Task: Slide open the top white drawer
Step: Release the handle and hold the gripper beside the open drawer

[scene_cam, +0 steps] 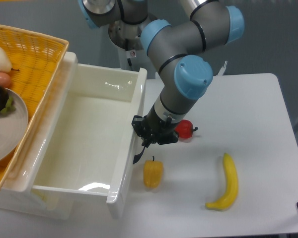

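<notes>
From the fixed camera I see the top white drawer (84, 148) pulled far out of its cabinet, its deep tray bare inside. My gripper (148, 140) sits against the drawer's front panel by the black handle (139, 154); I cannot tell whether the fingers are closed. A yellow pepper (153, 173), red pepper (186, 129) and banana (227, 182) lie on the table (248, 109); a yellow basket (25, 64) sits on top at left.

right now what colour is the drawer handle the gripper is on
Black, on the top white drawer; the fixed camera shows it.
</notes>
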Motion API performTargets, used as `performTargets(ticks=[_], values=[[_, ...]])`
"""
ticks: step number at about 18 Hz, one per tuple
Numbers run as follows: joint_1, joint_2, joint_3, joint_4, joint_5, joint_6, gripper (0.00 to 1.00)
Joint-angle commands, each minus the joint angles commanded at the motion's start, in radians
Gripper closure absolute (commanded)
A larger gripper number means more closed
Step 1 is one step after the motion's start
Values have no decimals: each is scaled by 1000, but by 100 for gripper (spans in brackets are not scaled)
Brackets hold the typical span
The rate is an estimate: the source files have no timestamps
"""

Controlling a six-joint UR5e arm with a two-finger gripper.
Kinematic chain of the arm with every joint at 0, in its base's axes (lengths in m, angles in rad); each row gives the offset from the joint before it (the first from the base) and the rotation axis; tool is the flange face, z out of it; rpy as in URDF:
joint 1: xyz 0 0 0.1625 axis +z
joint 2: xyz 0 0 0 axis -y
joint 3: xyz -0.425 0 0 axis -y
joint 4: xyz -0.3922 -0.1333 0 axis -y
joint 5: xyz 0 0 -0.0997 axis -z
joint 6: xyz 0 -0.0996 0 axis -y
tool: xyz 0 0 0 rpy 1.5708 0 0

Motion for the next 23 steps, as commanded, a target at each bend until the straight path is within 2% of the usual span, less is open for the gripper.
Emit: performTargets(ticks=[1, 7, 14, 17, 20, 23], values=[[0, 0, 0, 0, 0, 2, 42], [0, 2, 0, -2, 0, 0, 24], [0, -3, 0, -2, -6, 0, 23], [5, -15, 0, -2, -12, 2, 19], [6, -25, 0, -2, -32, 0, 8], [20, -28, 0, -2, -61, -6, 3]])
